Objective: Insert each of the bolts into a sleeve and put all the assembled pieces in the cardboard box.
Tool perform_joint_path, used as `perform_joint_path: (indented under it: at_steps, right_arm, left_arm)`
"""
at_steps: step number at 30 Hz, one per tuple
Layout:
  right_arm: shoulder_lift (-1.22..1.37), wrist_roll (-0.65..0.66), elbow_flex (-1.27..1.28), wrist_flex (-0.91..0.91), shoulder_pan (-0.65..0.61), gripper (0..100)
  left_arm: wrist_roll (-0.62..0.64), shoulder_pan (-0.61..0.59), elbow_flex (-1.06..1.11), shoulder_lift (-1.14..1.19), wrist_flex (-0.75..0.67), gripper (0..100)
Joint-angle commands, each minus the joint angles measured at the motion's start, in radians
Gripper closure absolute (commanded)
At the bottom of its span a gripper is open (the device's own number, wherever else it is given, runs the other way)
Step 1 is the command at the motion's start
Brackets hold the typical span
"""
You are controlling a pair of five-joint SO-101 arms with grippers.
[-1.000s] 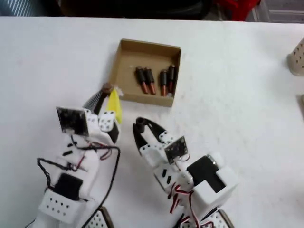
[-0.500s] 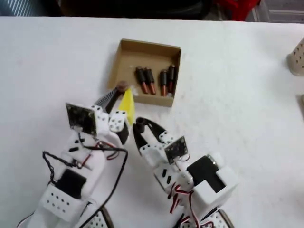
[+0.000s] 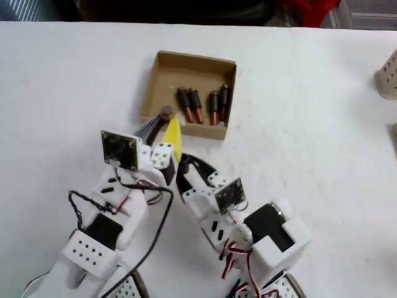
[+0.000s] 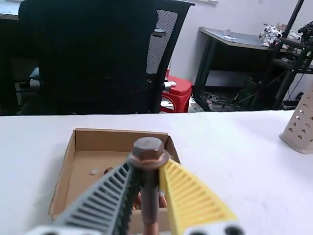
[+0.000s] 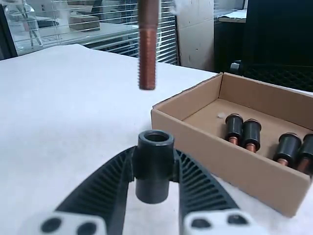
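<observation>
My left gripper (image 3: 165, 123) is shut on a copper bolt (image 4: 147, 169), held upright with its hex head on top, just in front of the cardboard box (image 3: 162, 64). In the right wrist view the bolt's threaded end (image 5: 147, 46) hangs above the black sleeve (image 5: 154, 164), with a gap between them. My right gripper (image 3: 183, 164) is shut on that sleeve (image 3: 184, 162), upright with its bore facing up. Several assembled pieces (image 3: 202, 105) lie in the box (image 5: 220, 161).
A perforated beige holder (image 3: 388, 76) stands at the table's right edge. White tabletop (image 3: 310, 112) lies open to the right of the box. The two arms stand close side by side at the front.
My left gripper has carried the bolt to the right, from the box's front-left corner to a spot over the sleeve. The right arm has stayed still.
</observation>
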Motion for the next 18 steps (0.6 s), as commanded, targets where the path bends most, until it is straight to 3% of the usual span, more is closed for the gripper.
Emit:
perform_joint_path:
  at_steps: [1, 14, 18]
  right_arm:
    - [-0.033, -0.002, -0.011, 0.001, -0.005, 98.1]
    - [-0.033, 0.0, -0.008, 0.001, -0.002, 98.1]
    - [-0.033, 0.0, -0.005, 0.001, -0.002, 98.1]
  left_arm:
    - [0.002, 0.064, -0.008, 0.005, -0.034, 98]
    - [-0.002, 0.076, -0.037, 0.004, 0.104, 98]
    - [-0.126, 0.076, -0.075, 0.004, 0.203, 98]
